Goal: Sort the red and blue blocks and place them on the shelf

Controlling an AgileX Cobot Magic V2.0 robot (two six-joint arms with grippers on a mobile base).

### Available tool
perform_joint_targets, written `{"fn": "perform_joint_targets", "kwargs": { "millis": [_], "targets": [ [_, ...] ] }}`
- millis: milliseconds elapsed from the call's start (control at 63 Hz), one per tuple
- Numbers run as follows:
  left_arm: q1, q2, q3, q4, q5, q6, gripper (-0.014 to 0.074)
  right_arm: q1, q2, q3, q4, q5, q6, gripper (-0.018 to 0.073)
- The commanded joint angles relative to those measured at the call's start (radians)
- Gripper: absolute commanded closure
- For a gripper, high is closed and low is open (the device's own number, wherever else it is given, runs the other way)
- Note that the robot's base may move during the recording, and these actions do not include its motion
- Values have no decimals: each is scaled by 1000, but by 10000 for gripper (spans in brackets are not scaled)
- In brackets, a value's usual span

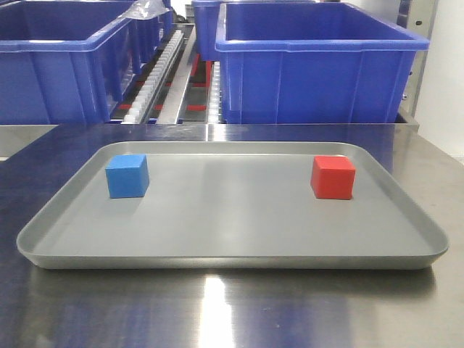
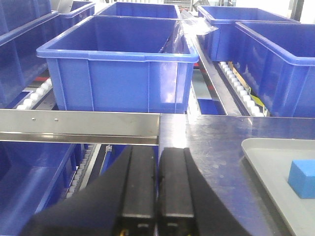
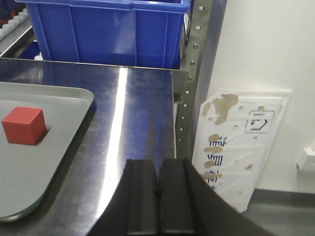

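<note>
A blue block (image 1: 127,175) rests at the left of a grey tray (image 1: 232,255), and a red block (image 1: 333,177) rests at its right. The shelf (image 1: 168,69) with white rollers runs behind the table. No gripper shows in the front view. My left gripper (image 2: 157,150) is shut and empty, hovering at the table's left edge; the blue block (image 2: 302,178) lies well to its right. My right gripper (image 3: 157,162) is shut and empty over the table's right edge, with the red block (image 3: 23,125) far to its left.
Large blue bins (image 1: 315,61) (image 1: 61,58) stand on the shelf behind the tray. A steel front lip (image 2: 78,125) and more bins (image 2: 120,69) sit ahead of the left gripper. A perforated upright post (image 3: 192,73) and a white panel (image 3: 241,147) stand right of the table.
</note>
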Motion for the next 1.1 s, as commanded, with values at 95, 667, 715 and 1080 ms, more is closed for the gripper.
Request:
{"fn": "perform_joint_targets", "kwargs": {
  "millis": [95,667,715,1080],
  "targets": [
    [-7,-20,26,-6,-81,-5,470,0,175,-164,0,65,0,510],
    [-7,-20,26,-6,-81,-5,470,23,893,-600,-7,295,11,510],
    [-7,-20,26,-6,-81,-5,470,44,934,-632,-7,331,24,503],
    [-7,-20,26,-6,-81,-5,470,245,1271,-937,-7,548,258,57]
  ]
}}
